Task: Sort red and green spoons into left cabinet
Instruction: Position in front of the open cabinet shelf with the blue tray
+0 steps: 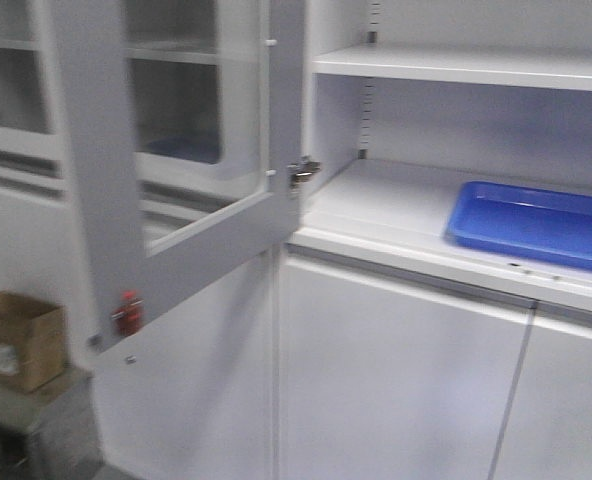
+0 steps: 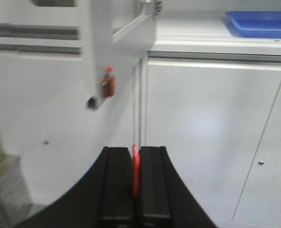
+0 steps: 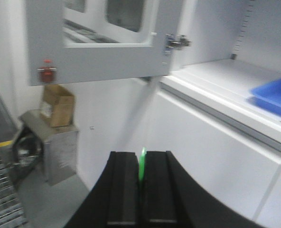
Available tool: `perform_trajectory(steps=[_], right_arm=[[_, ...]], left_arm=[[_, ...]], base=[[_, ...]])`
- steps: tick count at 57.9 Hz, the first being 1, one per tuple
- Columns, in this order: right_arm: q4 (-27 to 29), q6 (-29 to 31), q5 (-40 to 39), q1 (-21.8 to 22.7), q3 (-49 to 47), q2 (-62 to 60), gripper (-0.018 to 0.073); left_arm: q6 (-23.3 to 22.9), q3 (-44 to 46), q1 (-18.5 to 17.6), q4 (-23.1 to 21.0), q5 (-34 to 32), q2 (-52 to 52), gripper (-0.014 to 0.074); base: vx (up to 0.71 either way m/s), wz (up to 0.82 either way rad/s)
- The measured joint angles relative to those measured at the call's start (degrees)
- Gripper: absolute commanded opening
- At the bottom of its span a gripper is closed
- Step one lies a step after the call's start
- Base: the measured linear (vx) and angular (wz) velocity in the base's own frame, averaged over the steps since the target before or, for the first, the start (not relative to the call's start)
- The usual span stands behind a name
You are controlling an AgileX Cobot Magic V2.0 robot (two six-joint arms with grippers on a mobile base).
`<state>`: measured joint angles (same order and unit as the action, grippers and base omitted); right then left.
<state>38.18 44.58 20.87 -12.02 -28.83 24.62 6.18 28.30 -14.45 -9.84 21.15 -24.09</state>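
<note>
The red spoon (image 2: 135, 176) is clamped between the closed fingers of the left gripper (image 2: 136, 156); the green spoon (image 3: 142, 168) is pinched likewise by the right gripper (image 3: 141, 156). A blue tray (image 1: 536, 225) is set at the right of the cabinet (image 1: 376, 200) shelf, well apart from both spoons.

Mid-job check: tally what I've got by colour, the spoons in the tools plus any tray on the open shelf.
red spoon: 1
green spoon: 1
blue tray: 1
Total: 3
</note>
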Motion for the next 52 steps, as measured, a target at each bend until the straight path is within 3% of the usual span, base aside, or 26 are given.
perform_trajectory(steps=[28, 52], right_arm=[[0.00, 0.00, 0.00, 0.00, 0.00, 0.00, -0.0003], [0.00, 0.00, 0.00, 0.00, 0.00, 0.00, -0.0003]], left_arm=[[0.00, 0.00, 0.00, 0.00, 0.00, 0.00, -0.0006], [0.00, 0.00, 0.00, 0.00, 0.00, 0.00, -0.0006]], base=[[0.32, -0.64], [0.29, -0.15]])
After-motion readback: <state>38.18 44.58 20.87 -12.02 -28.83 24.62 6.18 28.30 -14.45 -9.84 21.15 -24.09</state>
